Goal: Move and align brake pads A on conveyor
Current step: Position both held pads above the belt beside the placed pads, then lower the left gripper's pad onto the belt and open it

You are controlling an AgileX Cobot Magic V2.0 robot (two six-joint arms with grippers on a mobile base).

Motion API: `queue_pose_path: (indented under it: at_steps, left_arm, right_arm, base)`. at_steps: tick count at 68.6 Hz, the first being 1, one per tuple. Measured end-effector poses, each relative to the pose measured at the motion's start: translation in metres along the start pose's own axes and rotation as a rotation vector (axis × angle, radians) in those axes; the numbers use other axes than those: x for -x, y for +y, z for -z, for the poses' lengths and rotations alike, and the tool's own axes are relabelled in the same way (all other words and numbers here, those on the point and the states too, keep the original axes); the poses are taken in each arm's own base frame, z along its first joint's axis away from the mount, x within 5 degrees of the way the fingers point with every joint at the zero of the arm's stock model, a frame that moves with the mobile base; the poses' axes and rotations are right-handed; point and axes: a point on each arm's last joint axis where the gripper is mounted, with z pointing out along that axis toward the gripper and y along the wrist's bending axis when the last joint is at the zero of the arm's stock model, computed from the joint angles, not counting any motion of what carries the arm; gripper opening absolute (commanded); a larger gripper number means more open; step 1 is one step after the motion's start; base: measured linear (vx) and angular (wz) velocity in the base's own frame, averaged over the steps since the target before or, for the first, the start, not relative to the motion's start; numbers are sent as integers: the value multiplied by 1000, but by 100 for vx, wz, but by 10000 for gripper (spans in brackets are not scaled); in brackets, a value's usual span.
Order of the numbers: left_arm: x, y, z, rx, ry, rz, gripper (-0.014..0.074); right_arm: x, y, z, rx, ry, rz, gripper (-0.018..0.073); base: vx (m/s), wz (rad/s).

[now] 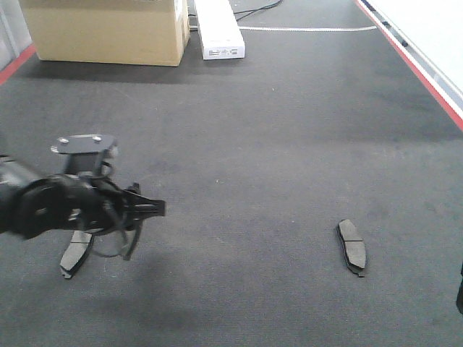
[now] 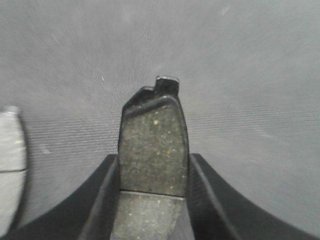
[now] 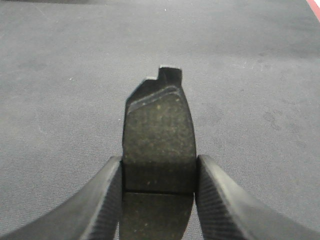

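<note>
On the dark conveyor (image 1: 260,144) my left gripper (image 1: 148,210) hovers at the lower left. In the left wrist view it (image 2: 154,160) is shut on a brake pad (image 2: 152,135), a speckled dark grey one with a groove between the fingers. A second brake pad (image 1: 76,253) lies on the belt just below that gripper and shows pale at the wrist view's left edge (image 2: 10,165). A third brake pad (image 1: 352,246) lies alone at the lower right. My right gripper (image 3: 159,165) is shut on another brake pad (image 3: 159,125); only a dark sliver of that arm (image 1: 460,289) shows at the front view's right edge.
A cardboard box (image 1: 108,29) and a long white box (image 1: 219,29) stand at the belt's far end. Red stripes run along the right edge (image 1: 412,61) and the left edge (image 1: 14,65). A white cable (image 1: 311,29) crosses the far belt.
</note>
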Motion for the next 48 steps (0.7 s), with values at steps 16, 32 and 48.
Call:
queue_pose_path:
  at_steps: [16, 32, 48]
  left_arm:
    - [6, -6, -58, 64, 148, 6, 73]
    - [9, -11, -97, 92, 254, 52, 253]
    - [14, -15, -102, 97, 296, 45, 375]
  right_arm:
    - [0, 0, 0, 0, 0, 0, -4]
    - [0, 0, 0, 0, 0, 0, -4]
    - [0, 0, 0, 0, 0, 0, -4]
  base:
    - [0, 0]
    - [0, 0]
    - [0, 0]
